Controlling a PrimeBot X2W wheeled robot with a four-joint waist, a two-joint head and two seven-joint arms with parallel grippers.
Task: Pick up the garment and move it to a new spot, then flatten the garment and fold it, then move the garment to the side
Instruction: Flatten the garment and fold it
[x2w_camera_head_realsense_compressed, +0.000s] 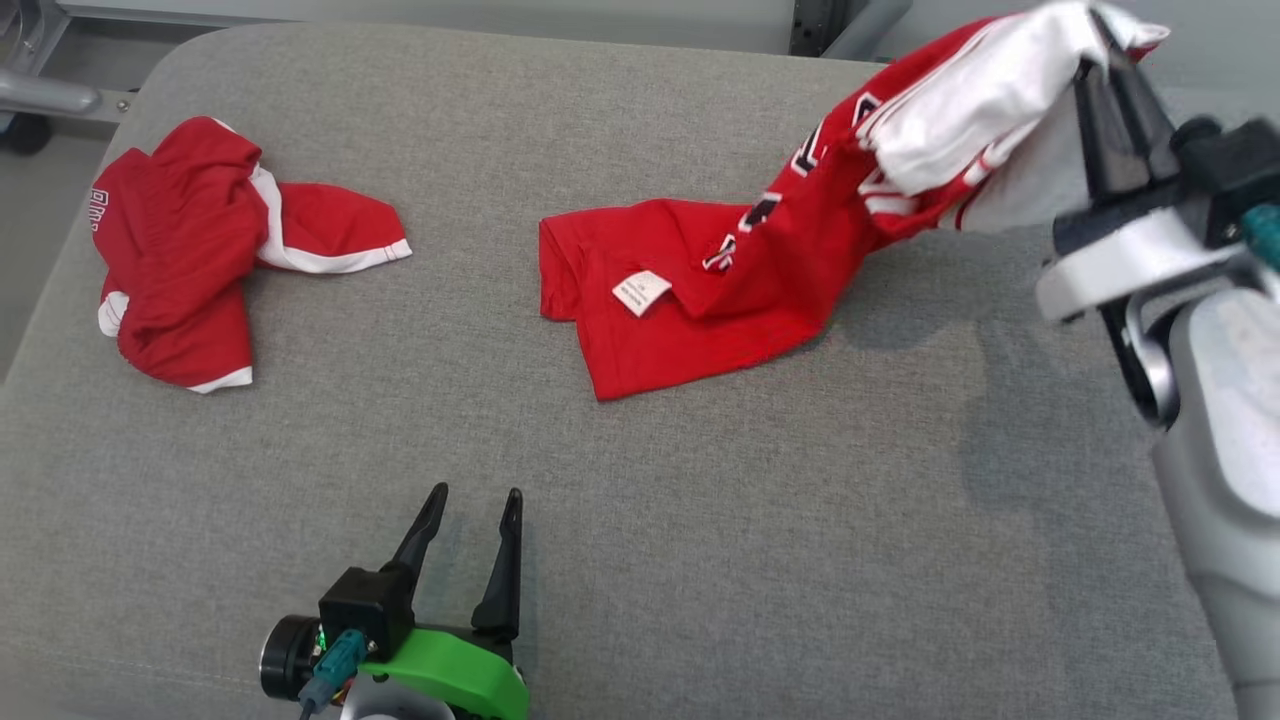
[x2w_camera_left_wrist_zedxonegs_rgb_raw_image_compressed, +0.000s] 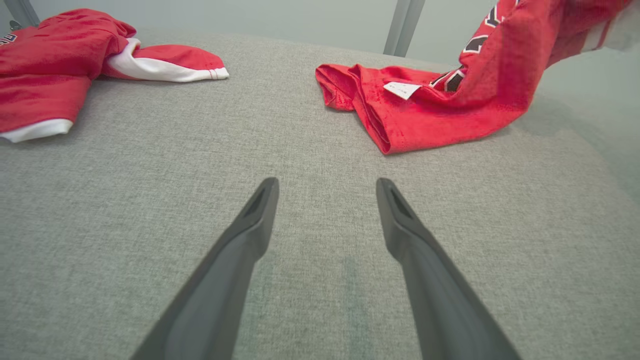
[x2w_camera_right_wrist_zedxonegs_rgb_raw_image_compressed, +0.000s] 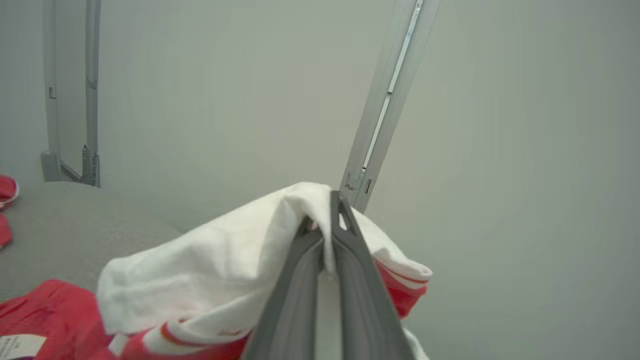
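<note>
Right claw (x2w_camera_head_realsense_compressed: 1100, 40): the two dark fingers are pressed together and are pinching a white portion of the red garment (x2w_camera_head_realsense_compressed: 700, 300), near the upper right of the head view. In the right wrist view the same claw (x2w_camera_right_wrist_zedxonegs_rgb_raw_image_compressed: 336, 201) is seen shut on a fold of white cloth (x2w_camera_right_wrist_zedxonegs_rgb_raw_image_compressed: 210, 270), with red-striped trim hanging below the fingers.

Garment: one end is raised clear of the grey fabric-covered worktop (x2w_camera_head_realsense_compressed: 700, 520) by that grip. The remainder slopes down and to the robot's left, and its lower red part is laid crumpled on the worktop, right of centre. A white label (x2w_camera_head_realsense_compressed: 641, 291) is exposed on the resting part. Black-and-white lettering (x2w_camera_head_realsense_compressed: 760, 215) is noted along the raised section; it cannot be read.

Left claw (x2w_camera_head_realsense_compressed: 475, 495): the fingers are spread wide and nothing is held between them. It is positioned low over the near edge of the worktop, well apart from the garment. In the left wrist view the claw (x2w_camera_left_wrist_zedxonegs_rgb_raw_image_compressed: 326, 184) is seen over bare grey fabric, with the garment (x2w_camera_left_wrist_zedxonegs_rgb_raw_image_compressed: 440, 115) ahead and to the right.

A second red-and-white garment (x2w_camera_head_realsense_compressed: 180, 250) is recorded bunched at the worktop's far left, well apart from both claws.
</note>
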